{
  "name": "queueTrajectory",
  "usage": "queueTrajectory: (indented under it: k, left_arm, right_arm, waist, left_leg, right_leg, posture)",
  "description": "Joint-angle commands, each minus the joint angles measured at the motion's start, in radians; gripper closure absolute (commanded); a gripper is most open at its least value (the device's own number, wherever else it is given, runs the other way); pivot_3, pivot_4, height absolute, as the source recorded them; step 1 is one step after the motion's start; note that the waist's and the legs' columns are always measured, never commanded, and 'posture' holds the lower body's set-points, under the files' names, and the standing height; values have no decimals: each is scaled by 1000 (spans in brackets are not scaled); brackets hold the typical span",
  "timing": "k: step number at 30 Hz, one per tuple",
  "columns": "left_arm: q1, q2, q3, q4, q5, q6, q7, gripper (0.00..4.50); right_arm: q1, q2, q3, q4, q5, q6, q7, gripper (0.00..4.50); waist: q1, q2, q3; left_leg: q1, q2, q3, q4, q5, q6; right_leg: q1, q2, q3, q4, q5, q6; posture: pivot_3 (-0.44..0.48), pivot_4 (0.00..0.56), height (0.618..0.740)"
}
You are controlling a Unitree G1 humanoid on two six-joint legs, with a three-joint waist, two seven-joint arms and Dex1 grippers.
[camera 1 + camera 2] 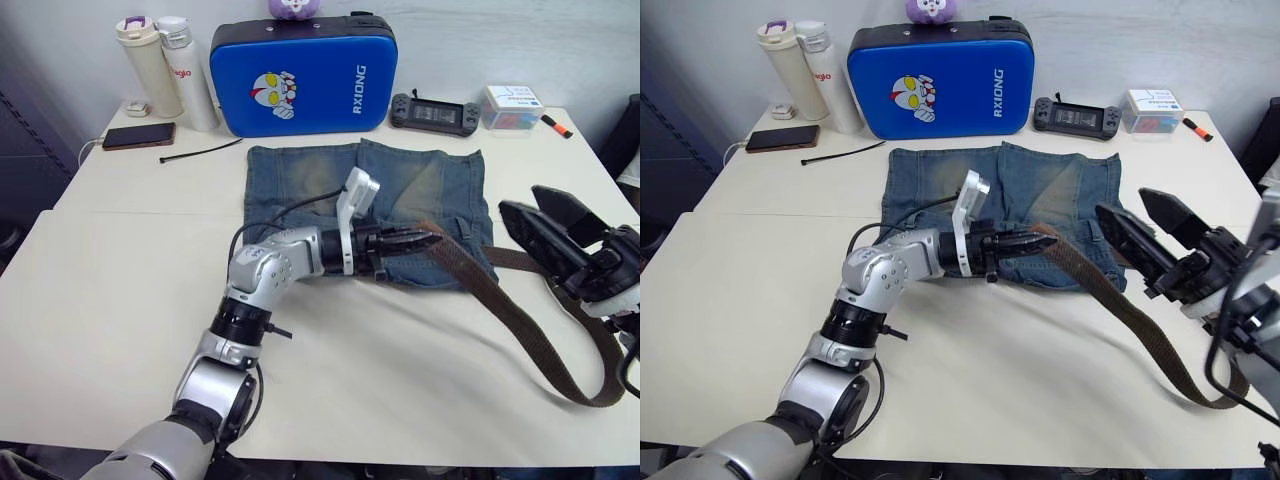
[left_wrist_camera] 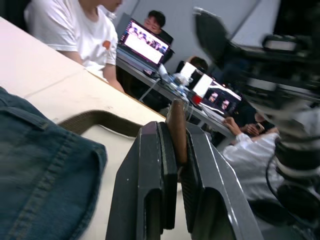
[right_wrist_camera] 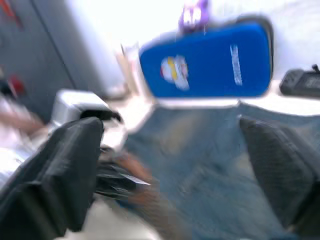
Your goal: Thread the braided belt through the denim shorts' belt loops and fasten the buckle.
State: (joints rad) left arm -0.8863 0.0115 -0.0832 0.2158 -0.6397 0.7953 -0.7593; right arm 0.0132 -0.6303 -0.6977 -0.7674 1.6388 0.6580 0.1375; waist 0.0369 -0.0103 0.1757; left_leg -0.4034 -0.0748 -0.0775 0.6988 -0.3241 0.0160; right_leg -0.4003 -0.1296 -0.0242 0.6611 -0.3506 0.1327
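left gripper [image 1: 425,240]: fingers pressed together on the free end of the braided belt [image 1: 520,320], the strap tip pinched edgewise between the two black pads, as the left wrist view shows [image 2: 176,131]. the gripper is held well above the near edge of the denim shorts [image 1: 400,185], fingertips pointing toward the robot's right.

from that pinch the belt's long axis runs away to the right and toward the robot, across the bare table [image 1: 120,300], then curls back in a loop that passes under the right gripper [image 1: 1150,235]. the buckle cannot be made out; it is presumably at the far end of the strap, hidden by the shorts.

right gripper: fingers spread wide, holding nothing, hovering just right of the shorts and above the belt's returning length.

the shorts lie flat directly beneath and beyond the left gripper, the waistband apparently along the near edge; individual belt loops cannot be told apart. judged from this layout, threading may have begun: part of the strap sits under denim. the held tip is already above the near edge, so the left arm is the nearer one for feeding it into a loop.

beyond the shorts stands a blue case [image 1: 300,75].
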Motion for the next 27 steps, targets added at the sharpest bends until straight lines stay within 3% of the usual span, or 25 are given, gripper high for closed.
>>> queueTrajectory:
  k: [1, 5, 7, 11, 17, 27]
  left_arm:
    - [-52, -32, 33, 45, -17, -23, -12, 4500]
    - [-107, -57, 66, 97, -39, 8, -19, 4500]
    - [-130, -67, 90, 96, -61, 39, -5, 4500]
    - [-129, -56, 73, 58, -27, 9, -10, 4500]
    - [-132, -56, 100, 0, -60, 65, 31, 4500]
    - [-102, -31, 121, -37, -48, 94, 102, 4500]
  right_arm:
    - [82, 98, 127, -175, 204, -130, -78, 47]
    - [198, 225, 310, -214, 103, -170, -91, 47]
    - [259, 286, 415, -148, -40, -163, -41, 47]
    - [235, 373, 518, -61, -164, -210, -12, 47]
    - [94, 457, 506, 135, -216, -295, 46, 47]
    - [-7, 554, 450, 261, -217, -379, 129, 47]
  waist:
    - [-2, 0, 0]
    - [-10, 0, 0]
    - [-11, 0, 0]
    - [-14, 0, 0]
    - [-14, 1, -1]
    - [-14, 1, -1]
  left_leg:
    - [0, 0, 0, 0, 0, 0]
    - [0, -1, 1, 0, 0, 1]
    - [0, -2, 2, 0, 1, 2]
    - [0, -1, 5, -2, 1, 1]
    - [-1, -1, 7, -1, 1, 1]
    - [-1, -1, 7, -1, 1, 1]
  right_leg:
    - [0, 0, 0, 0, 0, 0]
    - [0, 1, 0, 1, 0, 1]
    - [-2, 2, 0, 2, 0, 1]
    - [-6, 5, 2, 4, 0, 1]
    - [-10, 6, 2, 8, 0, 1]
    - [-11, 6, 3, 11, 0, 1]
  posture:
    - [0, 150, 677]
    - [0, 150, 677]
    - [0, 150, 677]
    - [0, 150, 677]
    - [0, 150, 677]
    - [0, 150, 677]
